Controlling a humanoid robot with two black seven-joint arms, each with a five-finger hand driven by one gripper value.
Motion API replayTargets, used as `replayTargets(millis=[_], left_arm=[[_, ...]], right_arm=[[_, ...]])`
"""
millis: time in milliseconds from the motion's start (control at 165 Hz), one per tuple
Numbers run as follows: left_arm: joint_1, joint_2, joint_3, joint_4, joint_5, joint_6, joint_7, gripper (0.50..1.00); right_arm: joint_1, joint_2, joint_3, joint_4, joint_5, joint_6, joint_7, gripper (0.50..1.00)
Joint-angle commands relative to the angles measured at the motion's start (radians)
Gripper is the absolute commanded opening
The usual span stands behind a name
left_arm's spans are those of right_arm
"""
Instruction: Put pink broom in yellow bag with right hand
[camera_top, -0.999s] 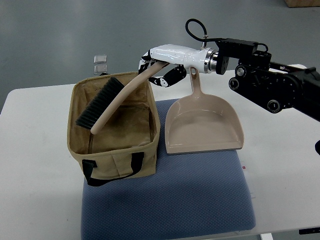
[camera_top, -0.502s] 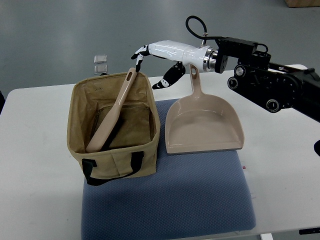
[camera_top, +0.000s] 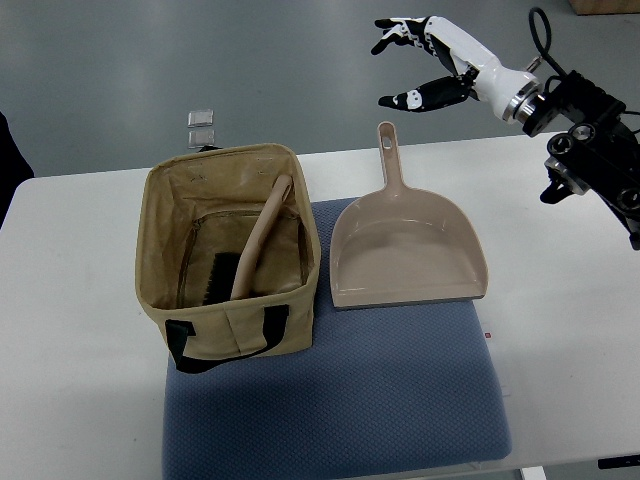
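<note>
The pink broom lies inside the yellow bag, well apart from the empty right hand with fingers spread.

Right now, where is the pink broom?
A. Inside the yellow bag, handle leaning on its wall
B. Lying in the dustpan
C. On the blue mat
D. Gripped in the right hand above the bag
A: the pink broom stands inside the yellow bag, bristles down, while the right hand is open and empty, well away.

White table under a blue mat bearing yellow bag and dustpan.
</note>
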Motion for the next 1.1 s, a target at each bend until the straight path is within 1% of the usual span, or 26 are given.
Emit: replayTargets(millis=[0, 61, 315, 460, 648, 775, 890, 1017, 1096], left_arm=[[0.000, 0.000, 0.000, 0.000, 0.000, 0.000, 0.000, 1.000], [0.000, 0.000, 0.000, 0.000, 0.000, 0.000, 0.000, 1.000], [0.000, 0.000, 0.000, 0.000, 0.000, 0.000, 0.000, 1.000], [0.000, 0.000, 0.000, 0.000, 0.000, 0.000, 0.000, 1.000], [0.000, 0.000, 0.000, 0.000, 0.000, 0.000, 0.000, 1.000], [0.000, 0.000, 0.000, 0.000, 0.000, 0.000, 0.000, 1.000], [0.000, 0.000, 0.000, 0.000, 0.000, 0.000, 0.000, 1.000], [0.000, 0.000, 0.000, 0.000, 0.000, 0.000, 0.000, 1.000], [0.000, 0.000, 0.000, 0.000, 0.000, 0.000, 0.000, 1.000]], right_arm=[[-0.060, -0.002, 0.047, -0.006, 0.146, -0.030, 0.000, 0.915], [-0.082, 0.001, 0.059, -0.018, 0.233, -0.050, 0.000, 0.915], [-0.119, 0.021, 0.059, -0.081, 0.534, -0.083, -0.001, 0.915], [-0.122, 0.027, 0.065, -0.107, 0.672, -0.083, -0.006, 0.915], [-0.135, 0.036, 0.067, -0.115, 0.841, -0.079, -0.012, 0.915], [-0.143, 0.073, 0.067, -0.114, 0.948, -0.068, -0.015, 0.915], [-0.155, 0.082, 0.065, -0.109, 0.982, -0.067, -0.014, 0.917], [-0.163, 0.137, 0.047, -0.107, 0.956, -0.065, -0.008, 0.928], [-0.168, 0.146, 0.047, -0.109, 0.926, -0.044, -0.006, 0.928]])
